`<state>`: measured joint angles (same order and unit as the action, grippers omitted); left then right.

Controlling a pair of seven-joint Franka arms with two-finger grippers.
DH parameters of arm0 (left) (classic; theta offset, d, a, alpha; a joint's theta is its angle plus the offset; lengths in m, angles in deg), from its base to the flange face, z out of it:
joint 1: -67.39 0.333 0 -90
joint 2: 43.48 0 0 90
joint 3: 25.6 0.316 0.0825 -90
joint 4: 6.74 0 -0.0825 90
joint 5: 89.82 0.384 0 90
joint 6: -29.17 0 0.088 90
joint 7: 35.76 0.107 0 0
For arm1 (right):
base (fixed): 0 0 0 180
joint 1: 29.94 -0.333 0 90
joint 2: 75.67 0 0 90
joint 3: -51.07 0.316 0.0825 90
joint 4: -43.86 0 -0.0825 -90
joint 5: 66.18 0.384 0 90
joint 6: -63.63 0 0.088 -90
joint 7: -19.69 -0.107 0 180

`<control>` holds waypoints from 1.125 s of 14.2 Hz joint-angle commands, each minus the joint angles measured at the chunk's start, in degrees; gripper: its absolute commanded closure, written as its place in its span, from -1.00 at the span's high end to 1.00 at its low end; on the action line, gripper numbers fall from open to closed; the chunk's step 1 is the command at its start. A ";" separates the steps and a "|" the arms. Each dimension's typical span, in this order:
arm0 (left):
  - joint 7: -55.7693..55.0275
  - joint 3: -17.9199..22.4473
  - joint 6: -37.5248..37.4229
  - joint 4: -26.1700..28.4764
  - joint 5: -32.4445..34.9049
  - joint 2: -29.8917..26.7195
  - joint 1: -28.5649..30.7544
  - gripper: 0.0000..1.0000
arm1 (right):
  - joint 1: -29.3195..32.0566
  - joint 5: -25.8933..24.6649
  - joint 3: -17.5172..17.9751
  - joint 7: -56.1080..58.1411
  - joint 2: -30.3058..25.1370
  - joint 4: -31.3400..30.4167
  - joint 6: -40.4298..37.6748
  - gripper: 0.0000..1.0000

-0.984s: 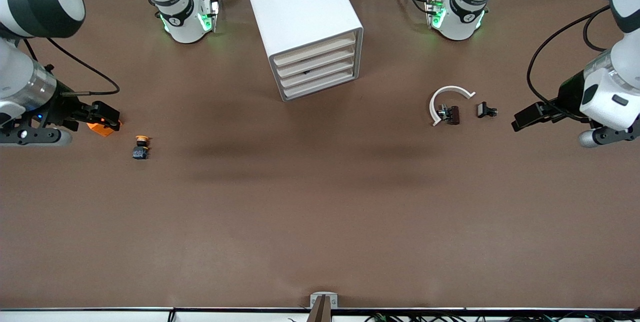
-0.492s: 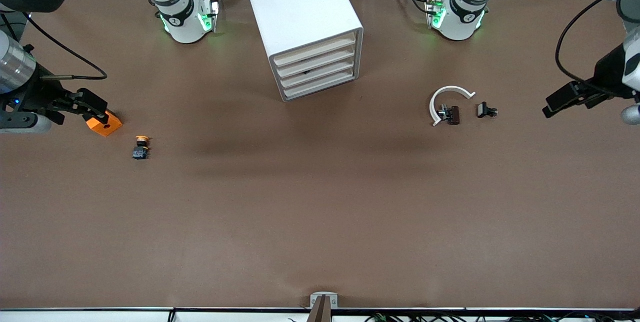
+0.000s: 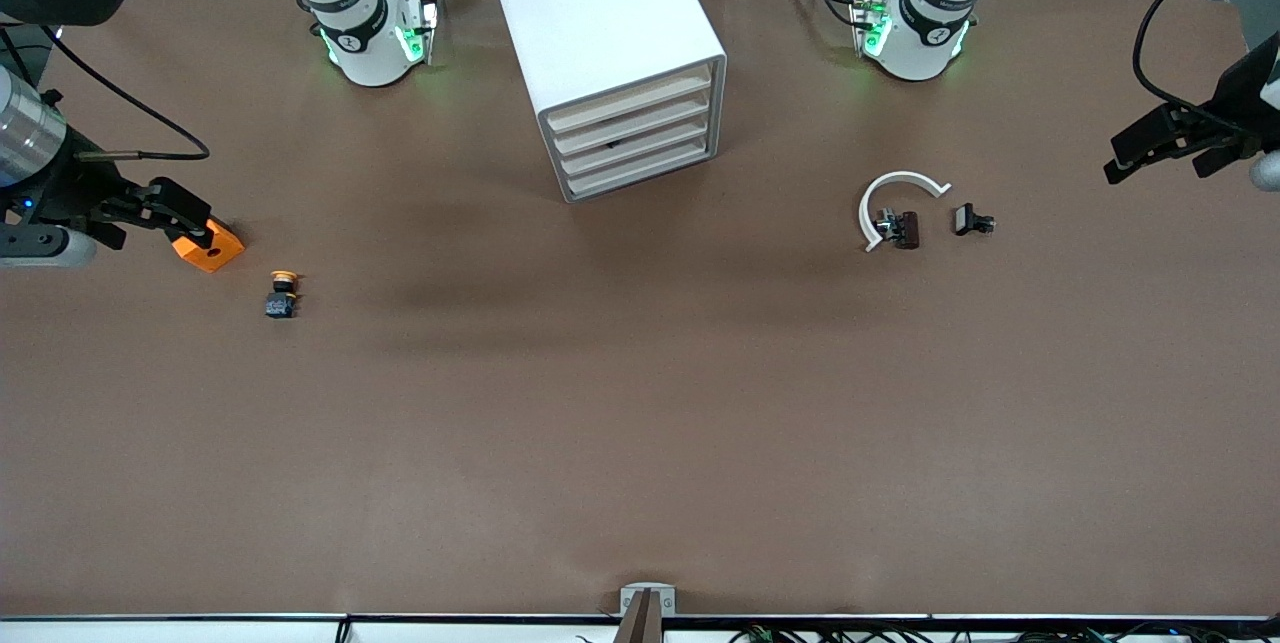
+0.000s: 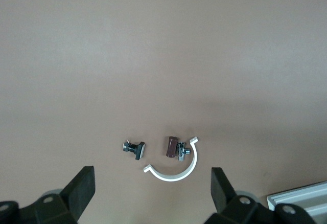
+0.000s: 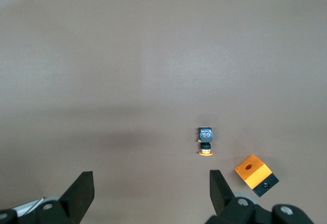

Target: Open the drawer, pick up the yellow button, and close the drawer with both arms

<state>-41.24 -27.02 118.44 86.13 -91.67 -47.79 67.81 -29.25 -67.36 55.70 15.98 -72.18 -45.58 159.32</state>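
On the brown paper-covered worktop [image 3: 640,423] the tall white boxy cabinet [image 3: 600,33] stands between the two arm bases, and its uppermost cream-white tray drawer [image 3: 630,100] looks pushed in flush, like the three below it. The tiny push-button with a yellow-orange cap on a dark blue-black body [image 3: 283,294] lies out in the open toward the right arm's end, just beside the orange square block with a hole [image 3: 209,245] and a little nearer the front camera than it.

The left arm is rising and drawing back, while the right arm is nearly still. The right gripper [image 3: 165,208] hangs over the worktop with its jaws apart and empty; the left gripper [image 3: 1160,138] hangs over bare worktop at the left arm's end, jaws apart as well, well apart from the white plastic half-ring [image 3: 895,198] and the small dark clips [image 3: 970,220].

The worry I'd have: the orange block lies close to the button, so a careless descent could nudge or grab the wrong piece. The cabinet also stands skewed, so a one-armed pull might drag it.
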 commanded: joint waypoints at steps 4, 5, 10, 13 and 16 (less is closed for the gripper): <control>1.18 -2.08 -0.15 6.00 1.68 -5.71 -1.74 1.00 | 1.59 -0.05 1.69 -0.16 0.46 1.12 -0.68 1.00; 1.17 -2.70 -0.24 6.09 2.72 -5.88 -1.92 1.00 | 1.76 -0.05 1.60 0.19 0.46 1.03 -0.68 1.00; 1.61 -2.71 -0.24 4.51 3.17 -4.30 -1.48 1.00 | 2.38 -0.05 1.52 -0.34 0.46 0.85 -1.56 1.00; 1.88 -2.62 -0.33 4.51 3.17 -4.30 -1.57 1.00 | 2.38 -0.05 1.34 -0.16 -0.07 1.56 -1.73 1.00; 1.88 -2.62 -0.42 4.60 3.17 -4.39 -1.57 1.00 | 4.04 0.74 1.08 -0.43 -0.33 5.58 -7.26 1.00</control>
<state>-40.42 -29.56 118.22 90.80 -89.35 -51.94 66.09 -27.40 -67.37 56.13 15.88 -72.24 -43.69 155.58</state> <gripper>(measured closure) 0.000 0.000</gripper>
